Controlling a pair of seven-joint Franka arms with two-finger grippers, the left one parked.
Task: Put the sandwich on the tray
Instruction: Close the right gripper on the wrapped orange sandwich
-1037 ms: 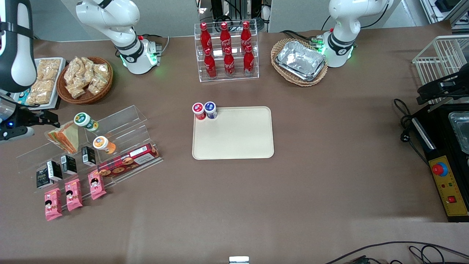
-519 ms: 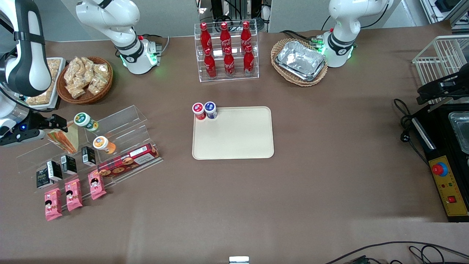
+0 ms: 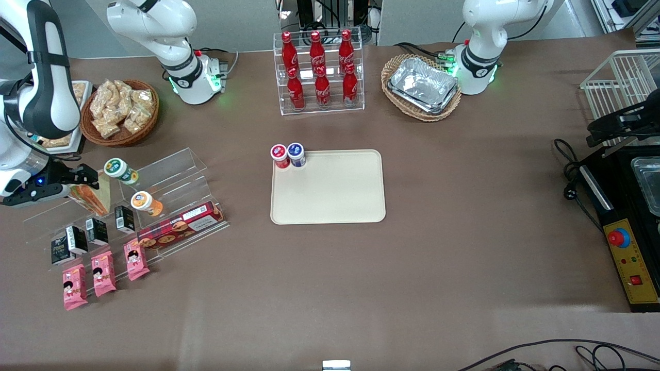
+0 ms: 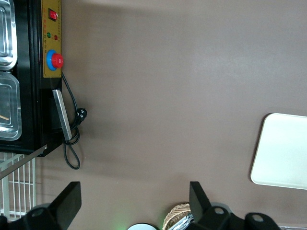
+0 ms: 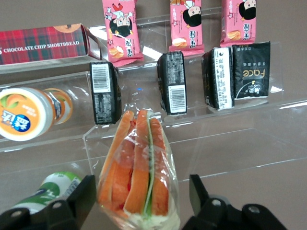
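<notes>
The sandwich (image 3: 97, 196), a clear-wrapped wedge with orange, green and cream layers, stands on the upper step of a clear acrylic shelf (image 3: 170, 170) at the working arm's end of the table. In the right wrist view the sandwich (image 5: 139, 172) sits between my gripper's spread fingers (image 5: 199, 194), with a gap on at least one side. My gripper (image 3: 85, 178) is open and straddles the sandwich's upper part. The cream-beige tray (image 3: 335, 196) lies flat at the table's middle, its surface bare except for two small cups at one corner; its corner also shows in the left wrist view (image 4: 283, 153).
On the shelf beside the sandwich are yogurt cups (image 3: 121, 171), black packets (image 5: 171, 88), a tartan cookie box (image 3: 180, 225) and pink snack packets (image 3: 103, 273). Two small cups (image 3: 289, 154) stand at the tray's corner. A cola rack (image 3: 319, 72) and snack baskets (image 3: 121, 111) stand farther from the camera.
My gripper has moved down over the sandwich, from higher above it to straddling the wedge. The sandwich and tray have not moved.
</notes>
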